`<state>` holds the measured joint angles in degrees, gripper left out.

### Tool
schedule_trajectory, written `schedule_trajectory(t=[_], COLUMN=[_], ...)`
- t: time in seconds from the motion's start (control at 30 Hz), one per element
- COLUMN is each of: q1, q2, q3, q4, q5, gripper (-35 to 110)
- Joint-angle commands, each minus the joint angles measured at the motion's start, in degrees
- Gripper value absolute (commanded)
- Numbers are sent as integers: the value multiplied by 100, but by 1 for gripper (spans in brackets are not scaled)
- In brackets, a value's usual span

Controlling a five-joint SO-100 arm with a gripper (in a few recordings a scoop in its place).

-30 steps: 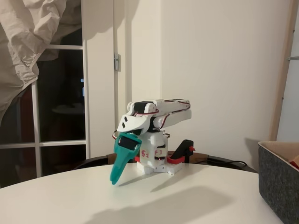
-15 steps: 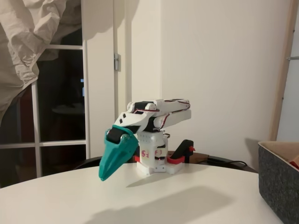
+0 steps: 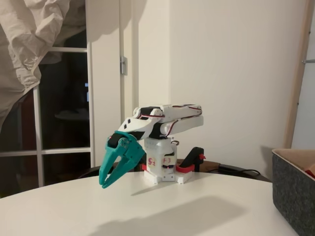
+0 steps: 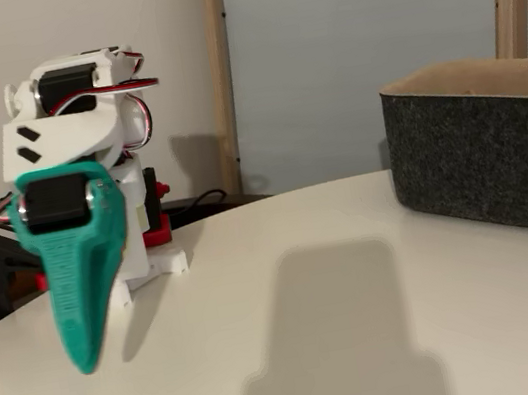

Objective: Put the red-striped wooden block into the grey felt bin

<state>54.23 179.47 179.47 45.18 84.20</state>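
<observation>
White arm (image 3: 167,118) folded low over its base (image 3: 162,169), which stands at the far edge of the round white desk (image 3: 162,211) beside a red-and-black clamp (image 3: 193,161). The teal end effector (image 3: 109,178) hangs forward and downward from the wrist, above the desk and not touching it; in a fixed view its two fingers (image 3: 104,172) come close together at the tips with a narrow gap further up and nothing between them, so it is nearly closed. Its long axis slopes from the wrist down toward the lower left of that view. In the other fixed view the end effector (image 4: 87,361) is seen nearly end-on, tapering to a point that aims down at the desk (image 4: 318,340), left of the bin (image 4: 485,155). The bin is a straight-sided box of dark speckled felt with a pale rim, resting on the desk well apart from the base; in a fixed view it stands at the right edge of the picture (image 3: 294,189), its tan inner face showing. A small patch of red (image 3: 310,172) shows inside the bin against the right picture edge; it is cut off by the frame, so whether it is the block, and which way its long axis points, cannot be told. Behind the arm stand a pale wall and a dark window (image 3: 64,118).
</observation>
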Motion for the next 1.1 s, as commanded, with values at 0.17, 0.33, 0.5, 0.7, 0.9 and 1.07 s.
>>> schedule_trajectory(t=[0.17, 0.33, 0.5, 0.7, 0.9, 1.07], q1=[149, 149, 149, 149, 149, 149], q2=[123, 123, 123, 123, 123, 123], q3=[70, 70, 70, 70, 70, 70], q4=[53, 53, 53, 53, 53, 53], q5=[123, 123, 123, 123, 123, 123], gripper=[0, 0, 0, 0, 0, 0])
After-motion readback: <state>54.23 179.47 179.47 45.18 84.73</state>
